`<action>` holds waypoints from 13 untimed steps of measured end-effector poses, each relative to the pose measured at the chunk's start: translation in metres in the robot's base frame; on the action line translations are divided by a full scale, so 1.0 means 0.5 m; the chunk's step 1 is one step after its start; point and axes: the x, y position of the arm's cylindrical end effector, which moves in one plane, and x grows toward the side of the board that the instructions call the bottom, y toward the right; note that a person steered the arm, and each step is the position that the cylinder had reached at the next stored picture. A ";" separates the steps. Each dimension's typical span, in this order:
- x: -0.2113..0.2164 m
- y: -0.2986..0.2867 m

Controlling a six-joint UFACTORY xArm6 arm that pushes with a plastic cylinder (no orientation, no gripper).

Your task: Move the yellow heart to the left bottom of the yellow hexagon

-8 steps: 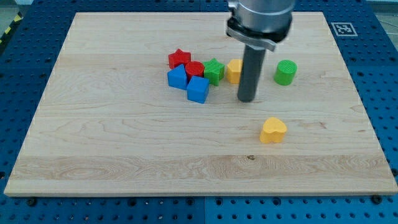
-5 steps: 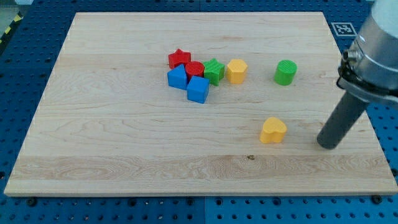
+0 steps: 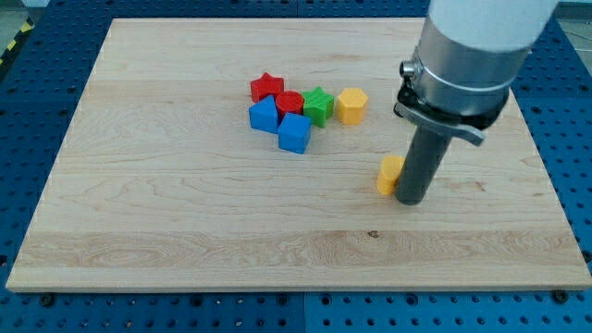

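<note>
My tip (image 3: 410, 200) rests on the wooden board (image 3: 166, 222); there are no jaws, only the straight rod. The yellow heart (image 3: 388, 174) sits touching the tip's left side, mostly hidden behind the rod, so its pointing and long axis cannot be told. The yellow hexagon (image 3: 351, 105) lies up and left of the tip, beside the green block (image 3: 318, 104).

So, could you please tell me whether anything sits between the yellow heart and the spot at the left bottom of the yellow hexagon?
Nothing visible does. My tip is against the yellow heart on its right side, and the board between it and the yellow hexagon is bare.
</note>
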 end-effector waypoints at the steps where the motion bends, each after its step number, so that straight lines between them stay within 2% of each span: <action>1: -0.048 -0.023; 2: -0.053 -0.018; 4: -0.052 0.126; 5: -0.050 0.075; 6: -0.050 -0.041; 8: -0.096 -0.189; 9: -0.082 -0.185; 11: -0.083 -0.001; 13: -0.107 -0.056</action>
